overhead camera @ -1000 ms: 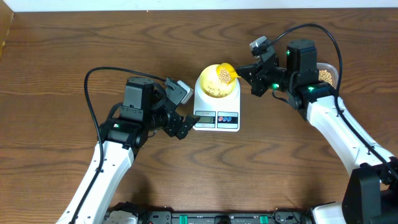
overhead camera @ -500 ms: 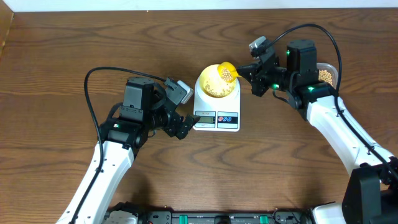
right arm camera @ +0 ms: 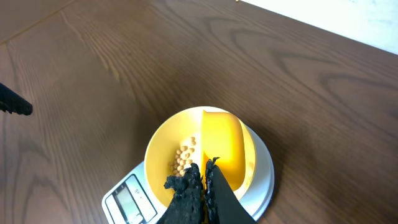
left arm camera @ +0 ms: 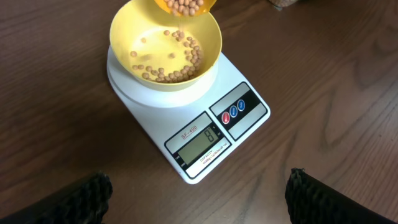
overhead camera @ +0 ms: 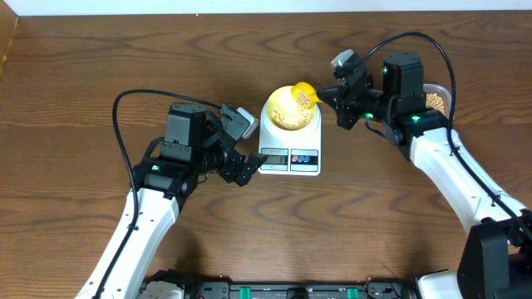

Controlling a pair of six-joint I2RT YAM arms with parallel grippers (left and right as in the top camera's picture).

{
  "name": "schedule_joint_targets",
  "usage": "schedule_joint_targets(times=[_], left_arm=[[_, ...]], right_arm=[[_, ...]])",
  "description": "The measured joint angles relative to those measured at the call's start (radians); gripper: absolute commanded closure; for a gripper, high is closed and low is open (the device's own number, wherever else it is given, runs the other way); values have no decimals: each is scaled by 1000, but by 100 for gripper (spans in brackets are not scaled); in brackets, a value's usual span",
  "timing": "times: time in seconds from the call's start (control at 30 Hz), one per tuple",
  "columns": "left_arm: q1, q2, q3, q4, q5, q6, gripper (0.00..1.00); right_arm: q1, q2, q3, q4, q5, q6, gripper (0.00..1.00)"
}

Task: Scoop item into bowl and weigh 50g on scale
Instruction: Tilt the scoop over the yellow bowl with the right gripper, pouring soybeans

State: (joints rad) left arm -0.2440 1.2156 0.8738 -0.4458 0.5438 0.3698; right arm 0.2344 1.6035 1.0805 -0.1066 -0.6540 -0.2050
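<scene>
Your right pincer point(right arm camera: 205, 177) is clenched on the handle of the yellow scoop point(right arm camera: 224, 146), which hangs tilted above the bowl point(left arm camera: 127, 28), its lip over the far rim. The bowl sits squarely on the scale point(left arm camera: 149, 118), with a thin layer of beans point(left arm camera: 180, 65) gathered on one side of its floor and more waiting in the scoop. The display point(left arm camera: 202, 142) shows what looks like a single digit, so you are probably well short of the target. Tip the scoop slowly and let the beans trickle, not slide out in a heap. Keep the lip over the middle of the bowl so none bounce off the rim, and keep the scoop off the bowl, since any touch would likely upset the reading. Pause and let the figure settle before you add more. Your left pincer point(overhead camera: 249, 148) is released, jaws wide, holding nothing, raised near the front left of the scale; leave it there, off the platform. The counter point(overhead camera: 83, 66) is dark wood grain, flat and bare around the scale. The tub point(overhead camera: 436, 98) of beans lies behind your right arm, near enough for a refill.
</scene>
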Motion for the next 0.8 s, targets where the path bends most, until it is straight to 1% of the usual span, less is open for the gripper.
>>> schedule_joint_targets(times=[0.8], left_arm=[[0,0,0,0,0,0,9]], right_arm=[[0,0,0,0,0,-163,99]])
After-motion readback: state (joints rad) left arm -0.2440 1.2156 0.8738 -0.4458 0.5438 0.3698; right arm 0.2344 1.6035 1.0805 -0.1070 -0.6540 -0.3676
